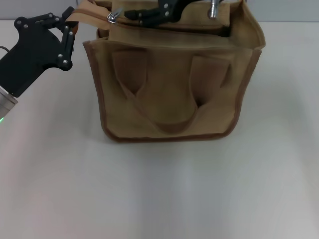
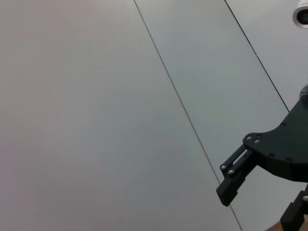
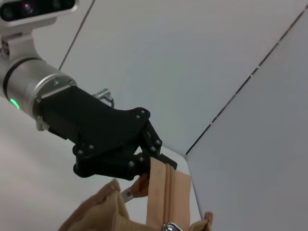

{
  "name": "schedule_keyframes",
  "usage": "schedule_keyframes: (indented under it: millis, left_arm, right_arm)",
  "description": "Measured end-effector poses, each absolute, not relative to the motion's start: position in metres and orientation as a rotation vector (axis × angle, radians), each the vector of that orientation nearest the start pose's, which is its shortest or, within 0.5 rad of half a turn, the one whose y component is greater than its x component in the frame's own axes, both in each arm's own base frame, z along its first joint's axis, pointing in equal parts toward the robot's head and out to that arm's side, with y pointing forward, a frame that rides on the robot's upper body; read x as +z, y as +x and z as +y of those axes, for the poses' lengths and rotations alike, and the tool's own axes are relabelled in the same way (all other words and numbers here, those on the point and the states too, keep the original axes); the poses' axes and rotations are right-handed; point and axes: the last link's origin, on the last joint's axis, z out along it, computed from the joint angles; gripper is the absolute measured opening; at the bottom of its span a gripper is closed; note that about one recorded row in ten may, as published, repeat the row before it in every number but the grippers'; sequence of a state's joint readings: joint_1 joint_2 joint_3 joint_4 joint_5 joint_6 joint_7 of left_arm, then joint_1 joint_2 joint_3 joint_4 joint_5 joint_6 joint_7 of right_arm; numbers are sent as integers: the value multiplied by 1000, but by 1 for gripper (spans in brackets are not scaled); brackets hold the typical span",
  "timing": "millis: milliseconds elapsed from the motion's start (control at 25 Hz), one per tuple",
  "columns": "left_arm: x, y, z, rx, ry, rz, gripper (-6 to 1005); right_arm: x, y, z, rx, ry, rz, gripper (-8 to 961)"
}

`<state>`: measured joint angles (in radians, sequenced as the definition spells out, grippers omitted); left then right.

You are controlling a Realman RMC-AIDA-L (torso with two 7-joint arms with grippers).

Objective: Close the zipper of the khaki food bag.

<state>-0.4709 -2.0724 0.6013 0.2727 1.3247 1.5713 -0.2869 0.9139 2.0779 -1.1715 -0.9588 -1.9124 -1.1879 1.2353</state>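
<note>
khaki food bag (image 1: 174, 94) upright, boxy | left claw (image 1: 71, 30) pinched zipper (image 3: 166, 192) end | right claw (image 1: 144, 19) cropped, open

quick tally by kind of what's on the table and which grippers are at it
khaki food bag: 1
loop handles on its front: 1
zipper pull tab: 1
grippers: 2, the left gripper gripping the zipper end tab, the right gripper over the bag's top
total: 5
</note>
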Motion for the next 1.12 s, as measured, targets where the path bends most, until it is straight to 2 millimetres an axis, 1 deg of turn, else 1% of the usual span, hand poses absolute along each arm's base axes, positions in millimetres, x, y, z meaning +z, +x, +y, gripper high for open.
schedule_keyframes:
  millis: [200,400,480,800,1120]
  left_arm:
    - [21,-274,326,-875,-1946,134,16]
    - [21,-274,326,-882,-1949,122,16]
    - [21,-274,326,-883,-1950,121,16]
    - [21,-272,325,-900,-1959,122,17]
    - [21,-266,325,-947,-1972,122,17]
  right_arm:
    - [-15,45,430,300,-2646,-692,724]
    - [-23,41,431,216,-2633,-764,719]
    - [-24,41,431,208,-2631,-773,717]
    - [-40,31,424,142,-2600,-889,708]
    - [-44,31,419,121,-2564,-932,700]
